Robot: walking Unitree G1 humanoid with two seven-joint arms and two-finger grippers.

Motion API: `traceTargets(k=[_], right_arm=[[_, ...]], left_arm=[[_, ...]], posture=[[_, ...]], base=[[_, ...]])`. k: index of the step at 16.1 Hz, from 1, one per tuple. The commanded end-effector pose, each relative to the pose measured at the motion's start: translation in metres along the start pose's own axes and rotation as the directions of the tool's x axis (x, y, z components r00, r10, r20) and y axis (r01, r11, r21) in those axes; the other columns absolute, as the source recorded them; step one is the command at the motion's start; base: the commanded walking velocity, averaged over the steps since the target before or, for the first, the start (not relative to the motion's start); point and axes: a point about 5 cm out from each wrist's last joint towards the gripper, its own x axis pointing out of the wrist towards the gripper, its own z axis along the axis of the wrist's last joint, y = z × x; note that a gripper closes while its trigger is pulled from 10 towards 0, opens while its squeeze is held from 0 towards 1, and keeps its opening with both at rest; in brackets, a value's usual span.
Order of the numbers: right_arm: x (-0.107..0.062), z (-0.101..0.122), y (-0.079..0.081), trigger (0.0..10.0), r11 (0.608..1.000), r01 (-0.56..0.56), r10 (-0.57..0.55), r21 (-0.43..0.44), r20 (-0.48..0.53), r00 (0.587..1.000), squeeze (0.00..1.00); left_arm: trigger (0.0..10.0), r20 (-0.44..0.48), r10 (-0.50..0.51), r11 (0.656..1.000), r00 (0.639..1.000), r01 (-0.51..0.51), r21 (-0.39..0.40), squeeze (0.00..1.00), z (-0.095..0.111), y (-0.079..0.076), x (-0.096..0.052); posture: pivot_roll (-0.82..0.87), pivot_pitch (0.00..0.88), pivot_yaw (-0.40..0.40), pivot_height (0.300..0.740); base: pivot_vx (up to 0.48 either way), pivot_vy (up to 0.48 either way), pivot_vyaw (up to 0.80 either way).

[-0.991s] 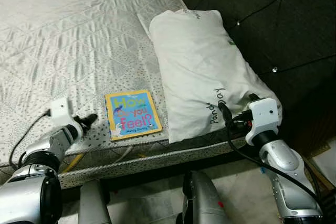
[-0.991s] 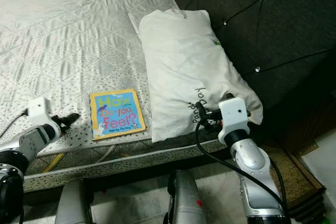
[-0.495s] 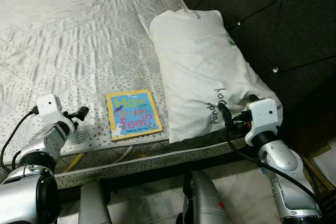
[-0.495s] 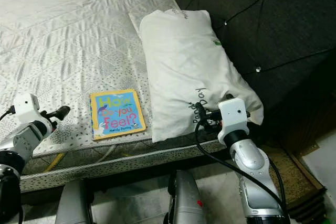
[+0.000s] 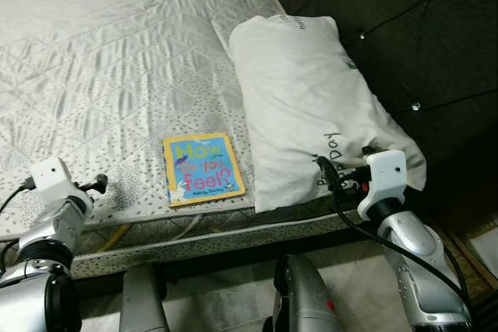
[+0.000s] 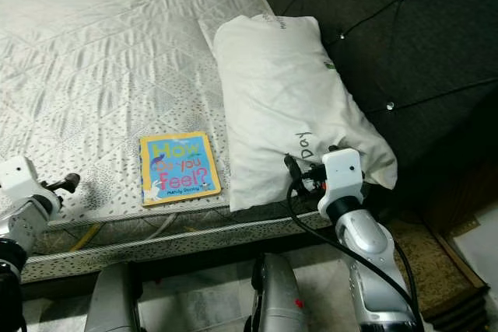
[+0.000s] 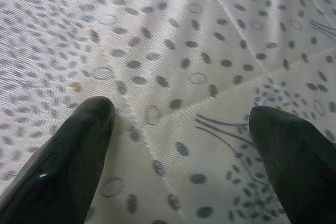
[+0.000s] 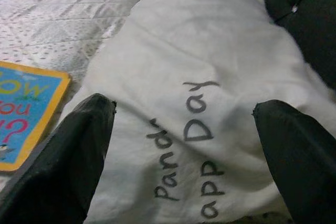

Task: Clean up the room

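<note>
Book (image 5: 202, 169) lies beside pillow (image 5: 311, 99) on mattress (image 5: 101, 60); both grippers' jaws gape, empty.

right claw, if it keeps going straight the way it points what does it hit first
Most likely the white pillow: the right claw is open and aimed at its printed end, with nothing between. How near it is cannot be judged.

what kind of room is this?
Almost certainly a bedroom. The robot stands at the edge of a bed: a bare quilted mattress, a white pillow lying against a dark tufted headboard, and a children's book near the mattress edge.
</note>
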Motion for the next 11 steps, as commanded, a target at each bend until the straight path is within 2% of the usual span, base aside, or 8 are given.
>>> traceTargets(k=[1, 4, 7, 10, 11], right_arm=[[-0.006, -0.001, -0.006, 10.0, 1.0, 0.011, -0.011, 0.012, -0.016, 1.0, 0.0], [-0.023, -0.004, -0.006, 10.0, 0.998, -0.014, 0.017, 0.057, -0.058, 0.998, 0.0], [-0.037, -0.006, -0.006, 10.0, 0.996, -0.019, 0.027, 0.092, -0.084, 0.996, 0.0], [-0.039, -0.007, -0.001, 10.0, 0.992, -0.014, 0.026, 0.122, -0.096, 0.995, 0.0], [-0.04, -0.007, 0.002, 10.0, 0.991, -0.023, 0.035, 0.129, -0.098, 0.995, 0.0]], left_arm=[[10.0, -0.001, 0.009, 1.0, 1.0, -0.009, 0.013, 1.0, 0.007, 0.0, 0.001], [10.0, -0.013, -0.022, 0.998, 1.0, 0.023, 0.052, 1.0, 0.014, -0.007, 0.002], [10.0, 0.027, -0.035, 0.997, 0.999, 0.033, 0.064, 1.0, 0.024, -0.016, 0.003], [10.0, -0.011, -0.071, 0.994, 0.997, 0.071, 0.084, 1.0, 0.014, -0.023, 0.003], [10.0, -0.035, -0.127, 0.988, 0.991, 0.129, 0.086, 0.85, 0.008, -0.033, 0.003]], posture=[[-0.13, 0.108, -0.101, 0.56], [-0.16, 0.14, -0.093, 0.56], [-0.16, 0.155, -0.091, 0.56], [-0.16, 0.162, -0.084, 0.56], [-0.16, 0.159, -0.081, 0.56]], base=[[0.0, 0.0, 0.0], [0.0, 0.0, 0.0], [0.0, 0.0, 0.0], [0.0, 0.0, 0.0], [0.0, 0.0, 0.0]])
